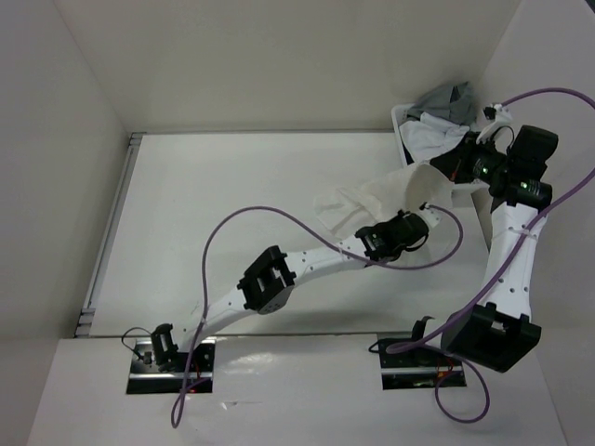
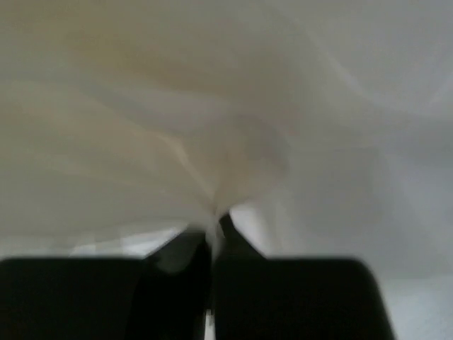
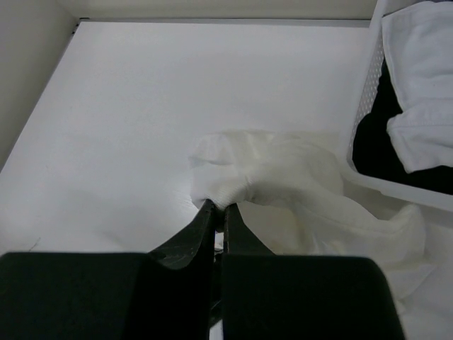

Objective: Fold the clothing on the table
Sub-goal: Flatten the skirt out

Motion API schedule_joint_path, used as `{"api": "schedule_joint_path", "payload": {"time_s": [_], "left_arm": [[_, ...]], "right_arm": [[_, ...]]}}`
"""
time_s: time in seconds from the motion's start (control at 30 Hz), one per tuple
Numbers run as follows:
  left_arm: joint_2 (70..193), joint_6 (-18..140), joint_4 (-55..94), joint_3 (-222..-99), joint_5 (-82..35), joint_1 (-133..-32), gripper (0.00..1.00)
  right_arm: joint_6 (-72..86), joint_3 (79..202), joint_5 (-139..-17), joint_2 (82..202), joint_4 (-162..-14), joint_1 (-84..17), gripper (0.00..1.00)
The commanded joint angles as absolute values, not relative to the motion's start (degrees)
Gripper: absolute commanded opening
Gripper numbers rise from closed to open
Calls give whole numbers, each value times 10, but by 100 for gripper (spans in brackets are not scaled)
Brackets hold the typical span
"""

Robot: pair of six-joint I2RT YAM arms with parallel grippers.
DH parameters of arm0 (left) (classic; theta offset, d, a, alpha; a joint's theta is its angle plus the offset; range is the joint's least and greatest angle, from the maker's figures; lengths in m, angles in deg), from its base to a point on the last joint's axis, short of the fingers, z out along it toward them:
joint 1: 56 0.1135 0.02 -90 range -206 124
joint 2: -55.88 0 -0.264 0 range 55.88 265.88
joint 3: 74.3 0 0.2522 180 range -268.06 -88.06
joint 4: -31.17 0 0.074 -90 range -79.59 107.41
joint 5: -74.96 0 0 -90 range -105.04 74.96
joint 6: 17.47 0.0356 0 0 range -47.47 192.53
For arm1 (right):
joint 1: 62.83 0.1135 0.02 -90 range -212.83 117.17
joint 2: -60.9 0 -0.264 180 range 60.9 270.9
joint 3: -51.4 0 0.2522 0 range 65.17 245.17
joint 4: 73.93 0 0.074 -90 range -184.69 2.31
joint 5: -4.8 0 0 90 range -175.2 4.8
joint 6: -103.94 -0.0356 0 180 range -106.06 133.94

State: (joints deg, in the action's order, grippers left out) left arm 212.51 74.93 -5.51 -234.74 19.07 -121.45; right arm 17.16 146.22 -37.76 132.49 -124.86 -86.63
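Observation:
The clothing (image 1: pixel 372 197) is thin white fabric, bunched and stretched from beside the basket out over the table (image 1: pixel 232 204). In the top view my left gripper (image 1: pixel 420 223) is at its near right edge. The left wrist view shows that gripper (image 2: pixel 214 225) shut on a pinched fold, and the clothing (image 2: pixel 212 106) fills the frame. My right gripper (image 1: pixel 454 169) is at the raised end of the fabric by the basket. In the right wrist view it (image 3: pixel 219 207) is shut on a bunched edge of the clothing (image 3: pixel 283 170). No pleat lines can be made out.
A small white basket (image 1: pixel 402 119) stands at the back right, holding a grey garment (image 1: pixel 451 98) and a plain white garment (image 1: pixel 429 135). Its perforated wall (image 3: pixel 364 106) is close to the right gripper. A metal rail (image 1: pixel 112 232) runs along the table's left edge. Purple cables loop over both arms.

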Motion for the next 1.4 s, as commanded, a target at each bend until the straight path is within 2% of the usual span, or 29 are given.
{"api": "schedule_joint_path", "payload": {"time_s": [0.0, 0.17, 0.5, 0.93, 1.17, 1.37], "left_arm": [[2190, 731, -191, -2582, 187, -1194, 0], [2196, 713, -263, -2680, 126, -1163, 0], [2115, 643, -386, -2675, 12, -1049, 0], [1980, 682, -434, -2675, -141, -903, 0], [1913, 728, -465, -2651, -308, -879, 0], [1823, 757, -484, -2588, -376, -874, 0]], "right_arm": [[169, 1468, -363, 1297, -1231, -871, 0], [164, 1468, -355, 1297, -1231, -883, 0], [164, 1463, -349, 1292, -1226, -883, 0], [164, 1458, -349, 1292, -1226, -883, 0], [164, 1465, -326, 1292, -1239, -883, 0], [164, 1518, -299, 1317, -1276, -883, 0]]}}
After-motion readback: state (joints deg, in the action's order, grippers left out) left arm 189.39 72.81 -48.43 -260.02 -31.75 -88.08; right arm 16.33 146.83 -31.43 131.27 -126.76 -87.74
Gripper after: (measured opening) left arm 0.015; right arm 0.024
